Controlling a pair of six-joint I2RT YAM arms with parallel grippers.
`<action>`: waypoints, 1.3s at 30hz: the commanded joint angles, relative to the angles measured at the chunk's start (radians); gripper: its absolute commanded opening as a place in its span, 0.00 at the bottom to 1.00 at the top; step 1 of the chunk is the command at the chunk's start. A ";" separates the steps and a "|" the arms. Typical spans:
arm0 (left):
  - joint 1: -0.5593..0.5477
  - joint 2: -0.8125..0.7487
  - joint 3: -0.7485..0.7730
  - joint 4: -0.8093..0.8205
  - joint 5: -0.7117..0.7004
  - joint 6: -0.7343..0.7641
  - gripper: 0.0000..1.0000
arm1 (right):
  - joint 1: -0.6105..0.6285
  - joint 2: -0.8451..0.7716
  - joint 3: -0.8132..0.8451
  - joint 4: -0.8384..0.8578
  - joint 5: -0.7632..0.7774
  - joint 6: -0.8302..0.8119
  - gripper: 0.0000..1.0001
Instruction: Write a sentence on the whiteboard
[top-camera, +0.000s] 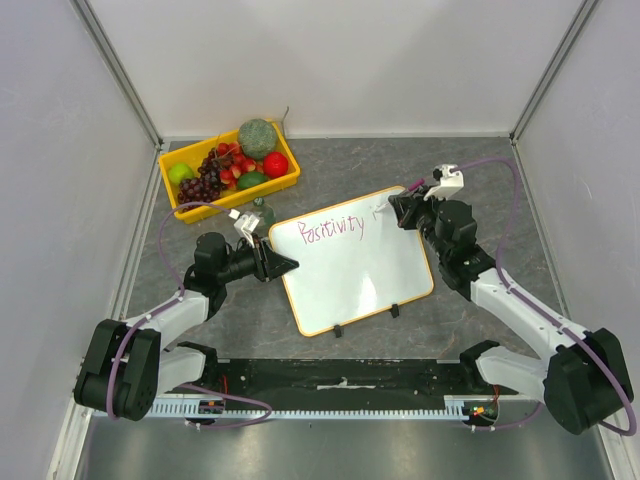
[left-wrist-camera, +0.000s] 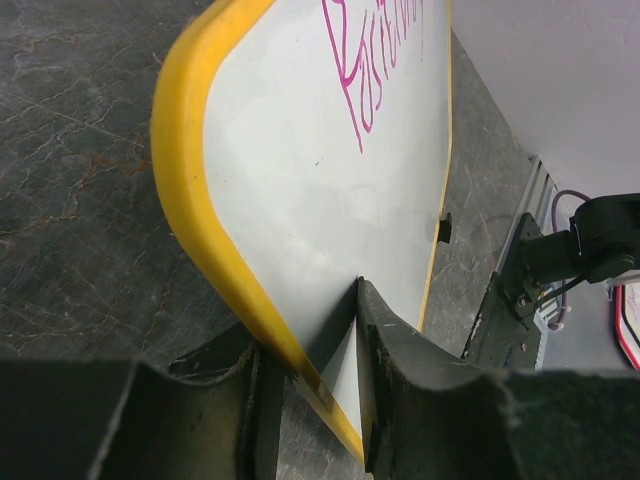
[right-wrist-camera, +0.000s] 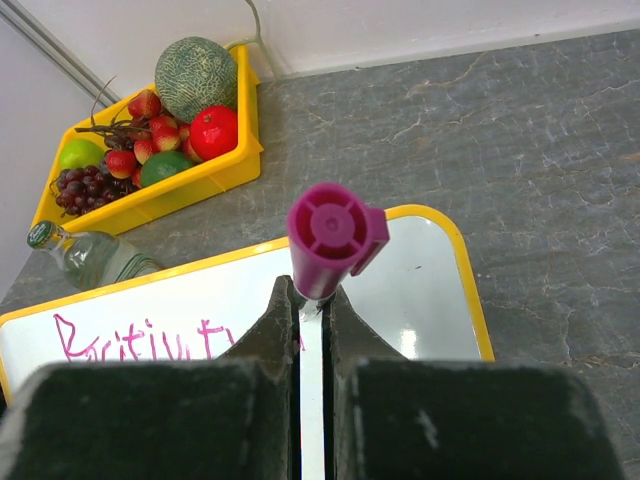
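The whiteboard (top-camera: 360, 270) with its yellow-orange frame lies tilted on the grey table. The pink sentence (top-camera: 333, 229) reads "Positivity" along its far edge. It also shows in the left wrist view (left-wrist-camera: 352, 80) and the right wrist view (right-wrist-camera: 140, 340). My left gripper (top-camera: 288, 264) is shut on the whiteboard's left edge (left-wrist-camera: 215, 250), one finger (left-wrist-camera: 390, 340) on the white face. My right gripper (top-camera: 398, 208) is shut on a magenta-capped marker (right-wrist-camera: 332, 236) held at a slant over the board's far right corner (right-wrist-camera: 440, 290), just right of the last letter.
A yellow tray (top-camera: 228, 195) of fruit stands at the back left, with a melon (top-camera: 258, 137) and grapes (top-camera: 200, 186). A clear bottle with a green cap (right-wrist-camera: 85, 255) lies between tray and board. Grey walls enclose three sides.
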 joint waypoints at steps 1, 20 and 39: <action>-0.014 0.010 0.003 -0.028 -0.009 0.077 0.02 | -0.006 -0.008 -0.031 0.005 0.020 -0.022 0.00; -0.013 0.010 0.003 -0.028 -0.009 0.077 0.02 | -0.008 -0.030 -0.048 0.000 0.029 -0.022 0.00; -0.014 0.013 0.003 -0.027 -0.006 0.077 0.02 | -0.029 0.029 0.033 0.015 0.038 -0.022 0.00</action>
